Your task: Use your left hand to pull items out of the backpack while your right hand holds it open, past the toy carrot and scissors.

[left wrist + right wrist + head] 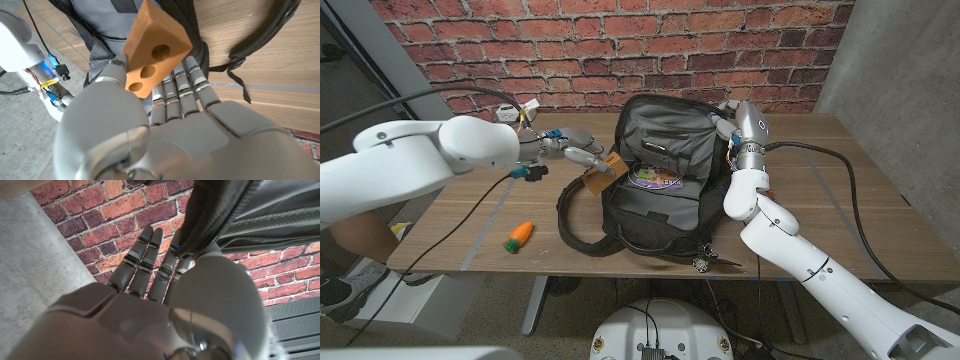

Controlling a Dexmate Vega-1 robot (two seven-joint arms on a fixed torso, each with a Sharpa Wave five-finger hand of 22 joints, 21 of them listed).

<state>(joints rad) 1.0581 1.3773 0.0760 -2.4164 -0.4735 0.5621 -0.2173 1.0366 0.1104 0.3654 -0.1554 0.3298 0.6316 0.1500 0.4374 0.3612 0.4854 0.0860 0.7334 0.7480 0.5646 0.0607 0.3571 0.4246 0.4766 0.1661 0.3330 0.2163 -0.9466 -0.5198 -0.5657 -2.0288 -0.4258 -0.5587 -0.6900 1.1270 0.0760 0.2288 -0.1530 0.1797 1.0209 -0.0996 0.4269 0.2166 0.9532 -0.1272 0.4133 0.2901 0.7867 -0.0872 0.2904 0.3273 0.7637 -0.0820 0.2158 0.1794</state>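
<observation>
The black backpack [660, 205] lies open on the table's middle, its grey lining showing. My right hand [732, 122] grips the raised flap's far right edge; in the right wrist view that hand [160, 295] pinches the dark fabric edge [225, 215]. My left hand [578, 153] hovers at the bag's left rim and holds a tan wedge block with round holes [606, 171]. In the left wrist view the block [155, 47] sits between thumb and fingers [182, 87]. The toy carrot [520, 235] lies front left. Scissors [713, 263] lie by the bag's front right corner.
A colourful flat item [655, 179] lies inside the bag. The shoulder straps [575, 225] loop out to the front left. A small dark and blue object [531, 173] sits left of my left hand. A person's leg [350, 245] is beside the table's left end.
</observation>
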